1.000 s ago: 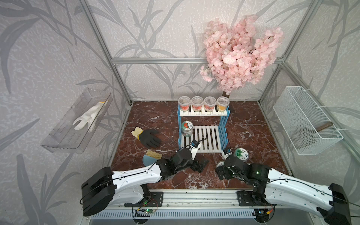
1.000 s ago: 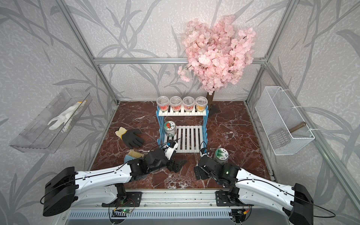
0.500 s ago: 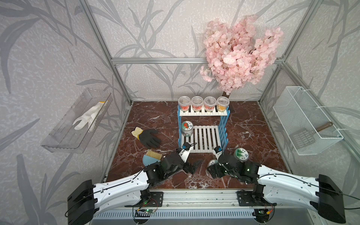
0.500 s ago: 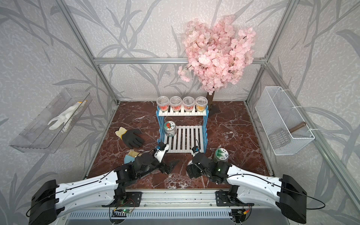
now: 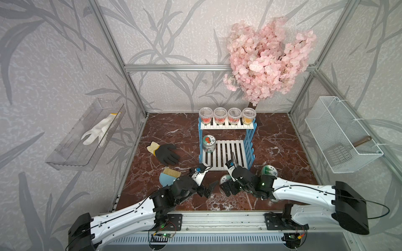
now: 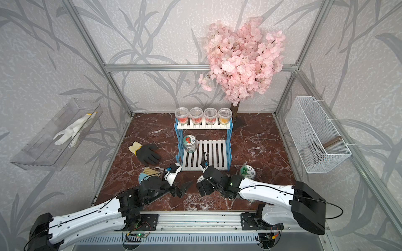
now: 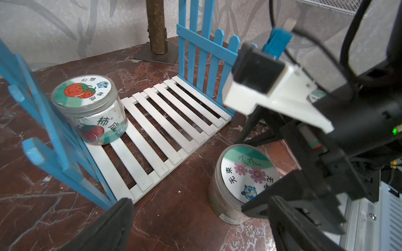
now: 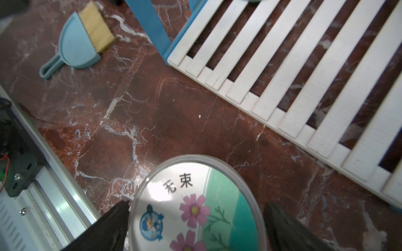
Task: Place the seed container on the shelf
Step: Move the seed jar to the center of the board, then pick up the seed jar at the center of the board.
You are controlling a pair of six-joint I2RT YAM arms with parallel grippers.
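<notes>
seed container point(image 7: 245, 176): held in the right gripper, moving left just in front of the shelf's lower board, not on it yet
which way it points: upright, long axis straight up, pink-flower lid facing the ceiling, text readable in the right wrist view point(image 8: 195, 206)
right gripper point(image 5: 227, 188): closed on it and moving left with it, one finger on each side of the lid. One tip looks right at the rim, and a sliver of desk shows by the other, but the fingers grip it from both sides
right arm: comes in low from the right end of the rail, elbow near the desk, wrist tipped down at the container
left gripper point(image 5: 208, 189): just beside the container, fingers apart and holding nothing
left arm: stretched out low from the left end of the rail, pointing toward the middle
shelf point(image 7: 174, 121): blue side frames, white slats, lower board mostly bare
tomato jar point(image 5: 208, 143): upright on the lower board, back-left corner
four cups point(image 5: 227, 115): lined up on the top board
green-lid jar point(image 5: 269, 170): on the desk right of the shelf, near the right arm
black glove point(image 5: 167, 153) and dustpan point(image 8: 80, 47): on the desk left of the shelf
</notes>
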